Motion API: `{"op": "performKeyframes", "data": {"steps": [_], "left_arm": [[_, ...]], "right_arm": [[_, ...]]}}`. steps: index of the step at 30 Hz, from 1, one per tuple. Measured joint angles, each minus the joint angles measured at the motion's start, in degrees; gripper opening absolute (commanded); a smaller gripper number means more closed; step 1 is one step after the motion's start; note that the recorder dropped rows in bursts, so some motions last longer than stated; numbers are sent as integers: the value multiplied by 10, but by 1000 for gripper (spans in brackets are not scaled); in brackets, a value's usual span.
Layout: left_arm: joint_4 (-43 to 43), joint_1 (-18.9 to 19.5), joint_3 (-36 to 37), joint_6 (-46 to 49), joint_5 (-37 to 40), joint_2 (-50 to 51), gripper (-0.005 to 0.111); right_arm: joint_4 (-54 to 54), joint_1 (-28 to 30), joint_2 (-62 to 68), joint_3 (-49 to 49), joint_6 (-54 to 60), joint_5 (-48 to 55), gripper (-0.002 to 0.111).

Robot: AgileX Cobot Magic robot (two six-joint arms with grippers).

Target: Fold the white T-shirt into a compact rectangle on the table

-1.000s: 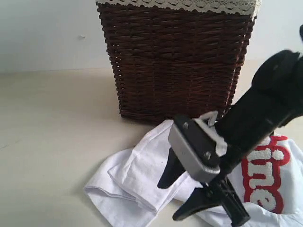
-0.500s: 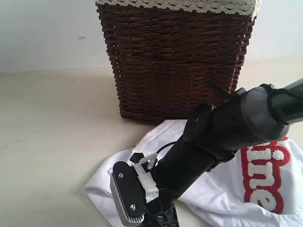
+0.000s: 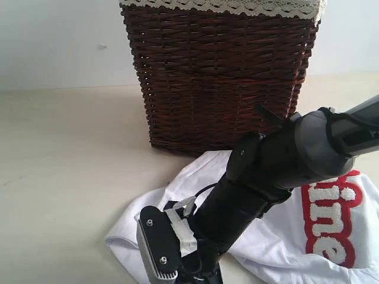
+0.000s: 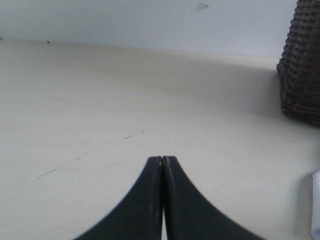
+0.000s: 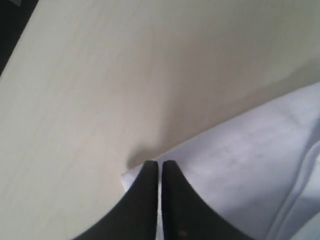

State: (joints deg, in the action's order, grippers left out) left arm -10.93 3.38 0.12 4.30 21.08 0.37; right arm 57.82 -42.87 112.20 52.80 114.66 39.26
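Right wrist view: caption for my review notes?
Right gripper closing on a corner of the white T-shirt lying on the table.

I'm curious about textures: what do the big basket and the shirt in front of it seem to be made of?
Basket: dark brown woven wicker, slightly glossy, by its interlaced strands; white lace trim on top. T-shirt: soft matte white cloth, probably cotton, by its folds; fuzzy lettering edged red.

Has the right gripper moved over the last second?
Yes. Against the wicker basket, the right gripper has dropped down and leftward to the left edge of the white T-shirt, jaws now closing on the cloth.
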Motion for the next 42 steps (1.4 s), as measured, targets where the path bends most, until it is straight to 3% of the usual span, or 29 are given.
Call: {"op": "performKeyframes", "data": {"steps": [9, 11, 15, 17, 21, 27, 32, 39, 42], "left_arm": [[0, 0, 0, 0, 0, 0, 0], [0, 0, 0, 0, 0, 0, 0], [0, 0, 0, 0, 0, 0, 0], [0, 0, 0, 0, 0, 0, 0], [0, 0, 0, 0, 0, 0, 0], [0, 0, 0, 0, 0, 0, 0], [0, 0, 0, 0, 0, 0, 0], [0, 0, 0, 0, 0, 0, 0], [0, 0, 0, 0, 0, 0, 0]], "right_arm": [[-8, 0, -15, 0, -45, 104, 2], [-10, -1, -32, 0, -53, 119, 14], [-35, -1, -57, 0, -89, 79, 53], [-53, -1, -60, 0, -92, 46, 61], [-84, -1, -55, 0, -94, -4, 56], [-142, -1, -26, 0, -143, -9, 55], [-147, -1, -15, 0, -156, -15, 48], [-149, -1, -6, 7, -168, -37, 9], [-148, -1, -3, 8, -176, -42, 0]]}}
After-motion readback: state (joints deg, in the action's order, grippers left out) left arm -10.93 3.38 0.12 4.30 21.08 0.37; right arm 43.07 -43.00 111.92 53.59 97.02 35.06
